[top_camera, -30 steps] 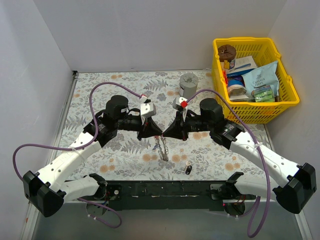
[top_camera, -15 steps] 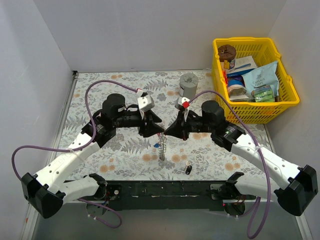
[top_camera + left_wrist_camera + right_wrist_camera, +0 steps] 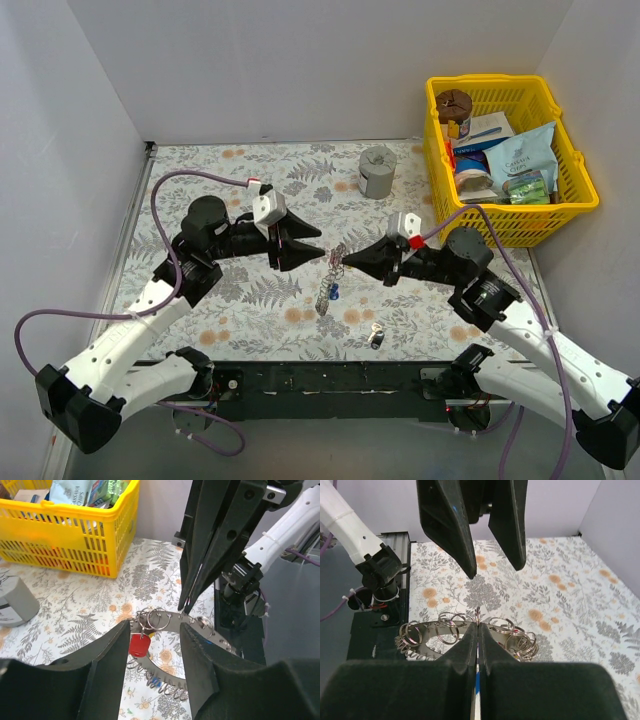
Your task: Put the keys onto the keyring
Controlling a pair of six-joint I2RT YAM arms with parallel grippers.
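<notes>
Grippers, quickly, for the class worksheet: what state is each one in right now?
Left gripper: open, fingers apart, gripping nothing.
Right gripper: closed, fingers pinching the rim of the keyring.

The left gripper (image 3: 155, 630) holds its two dark fingers (image 3: 107, 665) apart, with the keyring (image 3: 202, 628) just beyond their tips; whether it touches them cannot be told. The right gripper (image 3: 187, 608) reaches in from the side, its fingers pinched together on the ring's rim. A red-headed key (image 3: 139, 644) dangles beside small split rings (image 3: 159, 619). Behind, a yellow basket (image 3: 90, 509) and a grey cup (image 3: 15, 600) stand on the floral tablecloth (image 3: 75, 625).
</notes>
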